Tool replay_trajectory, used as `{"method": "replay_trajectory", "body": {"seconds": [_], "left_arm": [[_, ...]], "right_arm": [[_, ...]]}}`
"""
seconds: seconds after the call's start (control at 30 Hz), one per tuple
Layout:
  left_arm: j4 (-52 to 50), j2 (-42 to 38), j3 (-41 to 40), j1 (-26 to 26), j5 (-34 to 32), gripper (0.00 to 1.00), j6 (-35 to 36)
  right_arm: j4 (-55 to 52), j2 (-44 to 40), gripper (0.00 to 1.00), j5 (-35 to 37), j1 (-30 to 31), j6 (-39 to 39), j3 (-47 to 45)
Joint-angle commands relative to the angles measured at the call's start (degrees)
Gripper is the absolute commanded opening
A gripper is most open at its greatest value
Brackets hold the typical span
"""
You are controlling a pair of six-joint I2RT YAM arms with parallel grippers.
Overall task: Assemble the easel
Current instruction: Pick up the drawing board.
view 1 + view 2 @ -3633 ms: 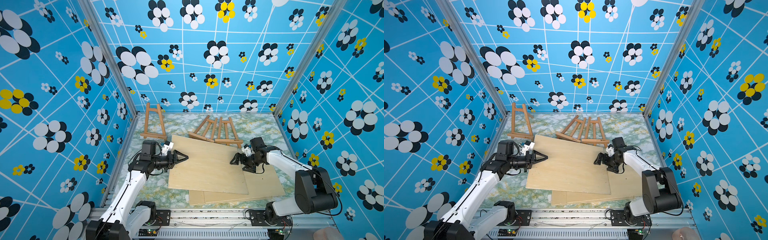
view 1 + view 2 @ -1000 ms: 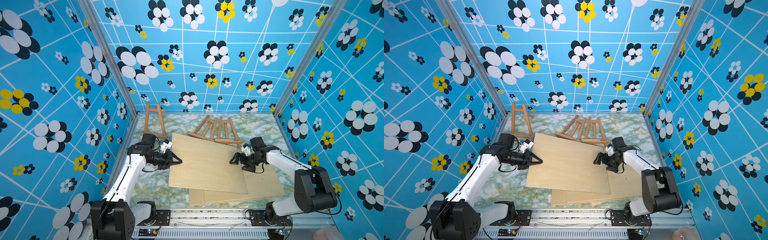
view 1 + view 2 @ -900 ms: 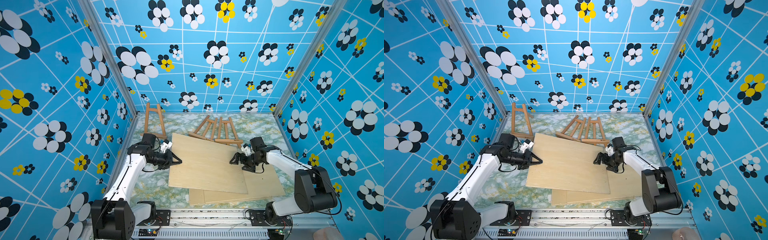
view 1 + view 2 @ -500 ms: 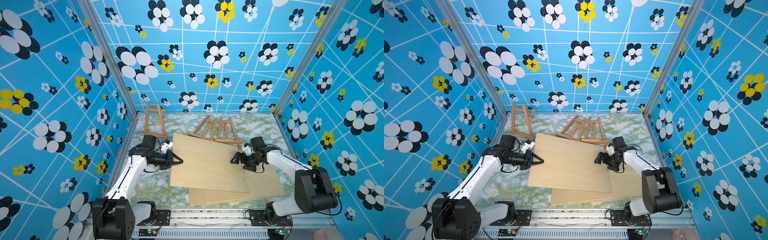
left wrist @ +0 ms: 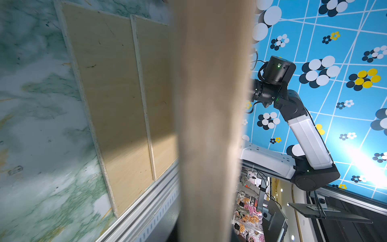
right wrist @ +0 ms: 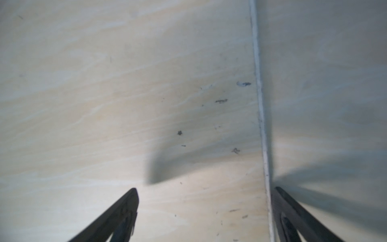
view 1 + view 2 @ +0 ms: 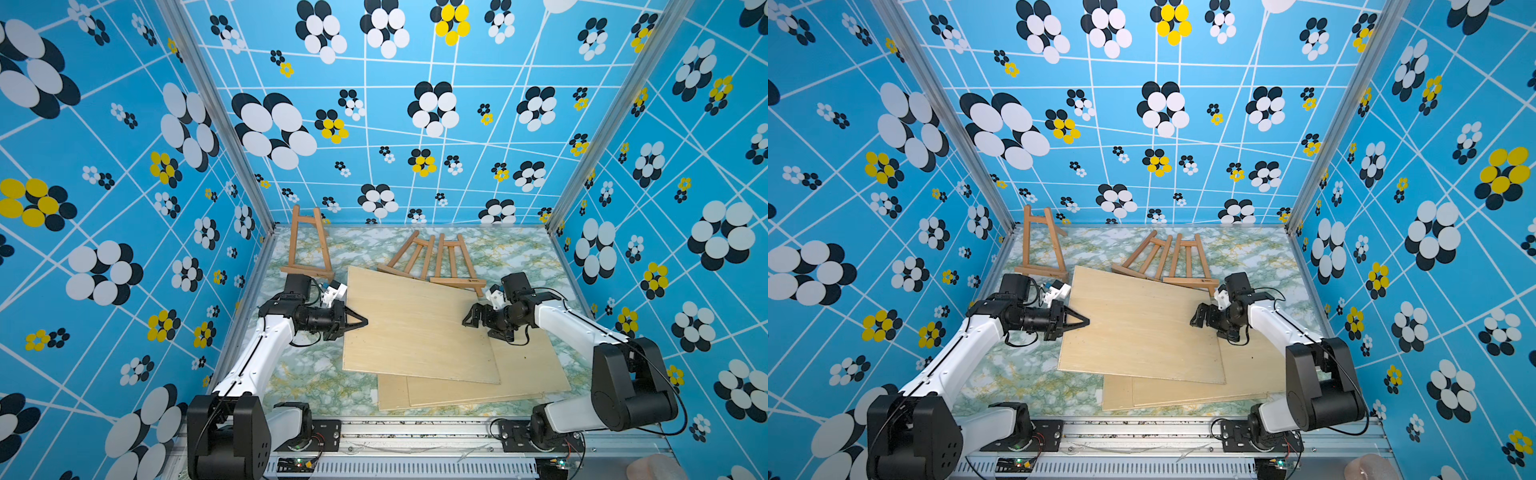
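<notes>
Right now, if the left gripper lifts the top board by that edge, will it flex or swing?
Probably stiff: the top board looks like thin flat plywood, unbent. Likely to pivot, since the left gripper pinches only one edge. May slide over the smooth lower boards.

No readable text, brand or number on anything; small dark stamp [image 7: 470,281] on the front ledge of the lying wooden easel [image 7: 453,281], too small to read in both top views; plywood board [image 6: 146,83], dark specks only, no letters
</notes>
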Motion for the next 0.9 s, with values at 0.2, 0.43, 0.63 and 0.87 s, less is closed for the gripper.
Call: {"method": "replay_trajectory", "body": {"seconds": [0.2,0.43,0.63,0.87], "left_arm": [[12.8,-5.1,-4.4,2.5,5.0,0.0,-13.9],[21.1,-7.2,-6.8,2.8,7.0,0.0,-21.5],[23.7,-9.1,-7.6,3.4,5.9,0.0,-24.2],[24.6,-9.0,-8.4,3.5,5.1,0.0,-24.3]], "right_arm": [[-5.2,-11.5,0.99,5.0,0.4,3.8,5.8],[-9.6,-18.6,1.0,6.5,0.0,8.7,9.2],[-10.2,-28.7,0.99,1.7,0.0,24.1,5.2],[5.8,-52.3,0.94,3.5,4.7,60.8,-16.7]]}}
